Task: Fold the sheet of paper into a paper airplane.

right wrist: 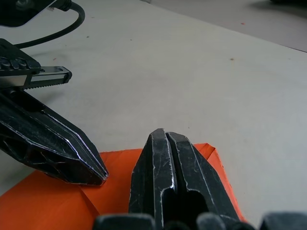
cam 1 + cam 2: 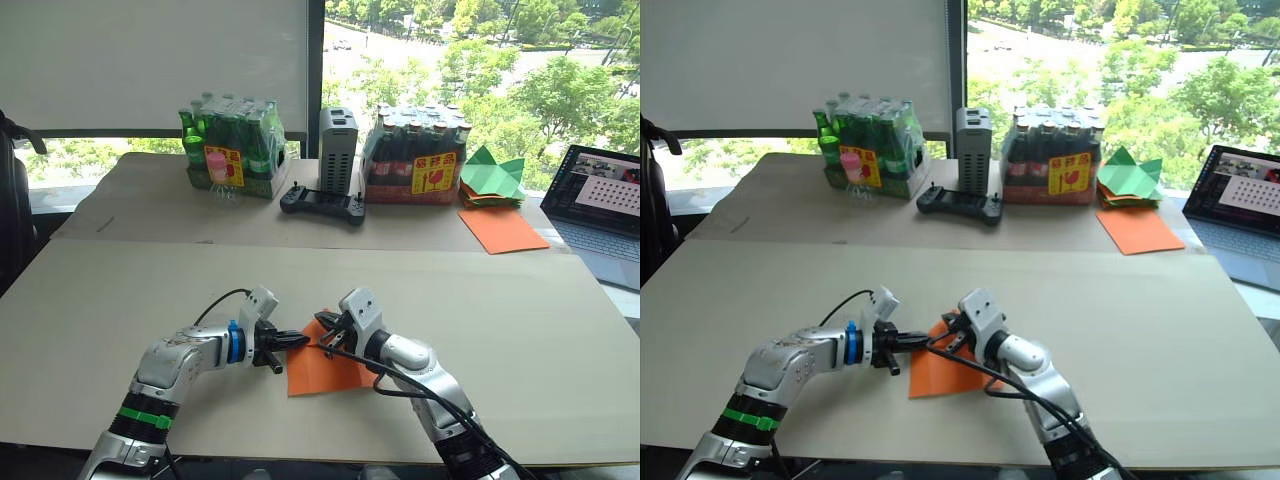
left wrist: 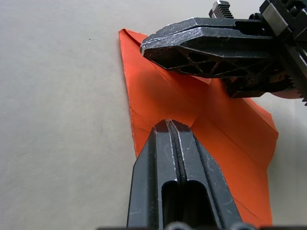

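- The sheet of paper lies flat on the near table, a creased orange wedge with layered folds, right in front of the robot.
- Left gripper reaches in from the left, fingers pressed tight together, tip resting on the paper's left edge, nothing pinched between them.
- Right gripper comes in from the right, fingers likewise closed flat against each other, tip on the paper's far corner.
- The two tips nearly meet over the paper.
- On the far table: two packs of bottles, a grey box, a black controller, green paper shapes, a larger orange sheet, a laptop.
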Robot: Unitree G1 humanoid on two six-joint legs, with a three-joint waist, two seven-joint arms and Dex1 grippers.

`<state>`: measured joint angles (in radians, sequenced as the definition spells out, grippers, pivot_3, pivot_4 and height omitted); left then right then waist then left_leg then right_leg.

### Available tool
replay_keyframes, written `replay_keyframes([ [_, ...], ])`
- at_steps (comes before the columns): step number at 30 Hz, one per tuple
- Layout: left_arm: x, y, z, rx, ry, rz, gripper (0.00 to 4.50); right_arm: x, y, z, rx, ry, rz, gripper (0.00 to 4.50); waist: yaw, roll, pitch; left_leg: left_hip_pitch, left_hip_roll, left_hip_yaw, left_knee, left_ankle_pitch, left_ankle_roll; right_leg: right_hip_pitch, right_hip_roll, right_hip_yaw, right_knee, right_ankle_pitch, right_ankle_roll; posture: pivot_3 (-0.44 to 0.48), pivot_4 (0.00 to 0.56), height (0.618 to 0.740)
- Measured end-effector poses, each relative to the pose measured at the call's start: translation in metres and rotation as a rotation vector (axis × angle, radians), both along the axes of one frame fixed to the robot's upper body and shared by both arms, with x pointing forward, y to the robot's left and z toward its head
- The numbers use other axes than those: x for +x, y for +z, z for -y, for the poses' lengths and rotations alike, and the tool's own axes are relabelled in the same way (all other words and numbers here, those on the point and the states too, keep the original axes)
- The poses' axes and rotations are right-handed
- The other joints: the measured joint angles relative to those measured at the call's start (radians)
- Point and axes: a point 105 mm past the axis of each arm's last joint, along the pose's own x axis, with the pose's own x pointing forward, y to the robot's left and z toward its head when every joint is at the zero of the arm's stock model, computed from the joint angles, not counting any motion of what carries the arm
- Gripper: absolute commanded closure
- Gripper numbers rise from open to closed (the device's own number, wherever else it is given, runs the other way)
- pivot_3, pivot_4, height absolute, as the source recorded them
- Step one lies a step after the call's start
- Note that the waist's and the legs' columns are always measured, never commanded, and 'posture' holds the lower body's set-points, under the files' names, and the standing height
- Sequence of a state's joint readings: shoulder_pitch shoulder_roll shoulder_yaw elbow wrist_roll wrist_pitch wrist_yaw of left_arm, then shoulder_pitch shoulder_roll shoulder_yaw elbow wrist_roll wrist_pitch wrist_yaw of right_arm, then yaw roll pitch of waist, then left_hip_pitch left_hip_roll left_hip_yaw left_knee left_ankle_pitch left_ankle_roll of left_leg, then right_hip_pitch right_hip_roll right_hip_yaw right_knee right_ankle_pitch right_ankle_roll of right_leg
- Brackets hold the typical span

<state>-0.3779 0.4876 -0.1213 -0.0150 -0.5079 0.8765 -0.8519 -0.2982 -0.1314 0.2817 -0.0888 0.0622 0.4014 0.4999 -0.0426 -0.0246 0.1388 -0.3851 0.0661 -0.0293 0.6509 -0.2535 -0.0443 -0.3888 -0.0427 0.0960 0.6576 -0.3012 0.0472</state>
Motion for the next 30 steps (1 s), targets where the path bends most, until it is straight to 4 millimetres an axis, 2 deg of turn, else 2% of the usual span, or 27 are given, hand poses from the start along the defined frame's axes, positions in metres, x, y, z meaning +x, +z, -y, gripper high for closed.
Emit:
replay_keyframes([
  [3, 0.0, 0.0, 0.0, 0.0, 0.0, 0.0, 4.46, -0.002, -0.003, -0.006, -0.021, 0.02, 0.0, 4.48, 0.0, 0.0, 0.0, 0.0, 0.0, 0.0, 0.0, 0.0, 0.0, 0.0, 0.0, 0.0, 0.0, 0.0, 0.0, 0.0, 0.15, 0.74],
  [6, 0.0, 0.0, 0.0, 0.001, 0.001, 0.0, 4.46, -0.002, -0.016, -0.006, -0.074, 0.018, -0.025, 4.48, 0.0, 0.0, 0.0, 0.0, 0.0, 0.0, 0.0, 0.0, 0.0, 0.0, 0.0, 0.0, 0.0, 0.0, 0.0, 0.0, 0.15, 0.74],
  [19, -0.001, 0.0, -0.001, 0.005, 0.012, 0.004, 4.46, 0.004, -0.016, -0.006, -0.122, -0.005, -0.012, 4.48, -0.001, 0.0, 0.0, 0.001, 0.0, 0.0, 0.0, 0.0, 0.0, 0.0, 0.0, 0.0, 0.0, 0.0, 0.0, 0.0, 0.15, 0.74],
  [25, -0.001, 0.0, 0.0, 0.004, 0.011, 0.003, 4.46, 0.007, -0.016, 0.001, -0.138, -0.025, -0.016, 4.48, -0.001, 0.0, 0.0, 0.001, 0.0, 0.0, 0.0, 0.0, 0.0, 0.0, 0.0, 0.0, 0.0, 0.0, 0.0, 0.0, 0.15, 0.74],
  [30, -0.001, 0.0, 0.0, 0.002, 0.011, 0.001, 4.46, 0.014, -0.014, 0.018, -0.148, -0.086, -0.008, 4.48, -0.001, 0.0, 0.0, 0.001, 0.0, 0.0, 0.0, 0.0, 0.0, 0.0, 0.0, 0.0, 0.0, 0.0, 0.0, 0.0, 0.15, 0.74],
])
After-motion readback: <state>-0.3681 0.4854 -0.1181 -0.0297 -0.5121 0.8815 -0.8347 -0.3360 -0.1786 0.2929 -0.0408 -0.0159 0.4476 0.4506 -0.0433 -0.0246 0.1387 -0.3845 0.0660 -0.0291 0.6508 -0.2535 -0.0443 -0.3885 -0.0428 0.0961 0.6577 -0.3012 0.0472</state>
